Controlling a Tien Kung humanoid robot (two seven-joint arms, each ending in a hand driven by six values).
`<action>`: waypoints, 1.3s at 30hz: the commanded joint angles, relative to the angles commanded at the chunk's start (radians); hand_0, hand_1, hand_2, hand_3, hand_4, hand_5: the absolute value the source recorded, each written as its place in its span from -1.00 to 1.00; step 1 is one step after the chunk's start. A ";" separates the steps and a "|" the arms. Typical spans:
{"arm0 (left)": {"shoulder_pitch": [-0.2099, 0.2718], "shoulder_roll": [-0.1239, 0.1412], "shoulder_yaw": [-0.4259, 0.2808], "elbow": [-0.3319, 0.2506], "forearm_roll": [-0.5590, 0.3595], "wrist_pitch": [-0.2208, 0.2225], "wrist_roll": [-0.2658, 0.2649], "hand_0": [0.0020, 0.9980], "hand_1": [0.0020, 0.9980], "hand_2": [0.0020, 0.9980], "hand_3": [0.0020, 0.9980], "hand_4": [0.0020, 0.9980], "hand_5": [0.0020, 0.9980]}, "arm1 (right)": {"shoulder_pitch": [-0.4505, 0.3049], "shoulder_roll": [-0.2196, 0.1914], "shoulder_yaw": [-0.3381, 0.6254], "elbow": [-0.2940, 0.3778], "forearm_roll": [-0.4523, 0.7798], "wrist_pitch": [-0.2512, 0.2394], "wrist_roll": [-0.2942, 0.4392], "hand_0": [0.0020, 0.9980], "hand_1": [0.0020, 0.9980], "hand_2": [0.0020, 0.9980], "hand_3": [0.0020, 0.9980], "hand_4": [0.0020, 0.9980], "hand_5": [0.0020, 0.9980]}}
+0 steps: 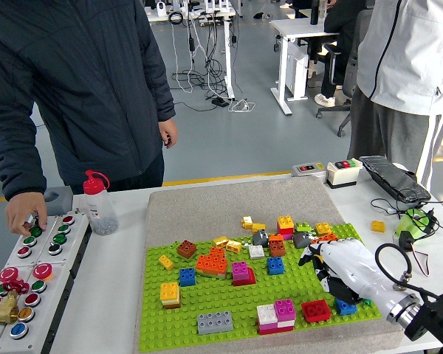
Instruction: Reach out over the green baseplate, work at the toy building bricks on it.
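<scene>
The green baseplate [207, 302] lies on a grey mat [229, 203] and carries several scattered bricks. My right hand [326, 267], white-shelled, reaches in from the lower right and hovers over the plate's right side, with its loosely bent fingers [310, 258] holding nothing and pointing at a dark grey brick [303, 239]. In front of the hand sit a red brick [315, 310] and a small blue brick [345, 307]. A pink and white stack [277, 316] stands left of the red one. An orange cluster [212, 263] and a magenta brick [241, 273] occupy mid-plate.
A person at the far left rests a hand [26, 214] on the button panel [55, 247]. A red-capped bottle [100, 205] stands beside it. A loose yellow brick [377, 226], a green device with cables [412, 225] and a switch box [343, 172] lie at the right.
</scene>
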State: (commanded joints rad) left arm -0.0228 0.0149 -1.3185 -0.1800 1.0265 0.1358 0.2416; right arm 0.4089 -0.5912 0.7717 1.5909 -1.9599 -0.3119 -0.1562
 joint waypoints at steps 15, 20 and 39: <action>0.005 0.002 0.008 0.000 0.000 0.003 0.000 0.46 0.54 0.55 0.35 -0.03 1.00 | -0.013 0.022 0.121 -0.132 0.028 -0.007 -0.008 -0.17 0.14 0.50 0.65 0.14 -0.76; 0.001 0.004 0.013 0.000 -0.006 0.003 -0.002 0.46 0.53 0.55 0.35 -0.03 1.00 | -0.001 0.026 0.120 -0.183 0.033 0.029 -0.029 0.63 0.43 0.53 0.61 0.23 -0.71; -0.015 0.006 0.025 0.000 -0.023 0.005 -0.007 0.46 0.53 0.55 0.35 -0.03 1.00 | 0.072 0.037 0.064 -0.333 0.080 0.069 0.008 0.78 0.46 0.43 0.56 0.22 -0.73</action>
State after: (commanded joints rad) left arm -0.0380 0.0211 -1.2930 -0.1800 1.0034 0.1406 0.2341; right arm 0.4814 -0.5546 0.8354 1.2579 -1.8798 -0.2424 -0.1484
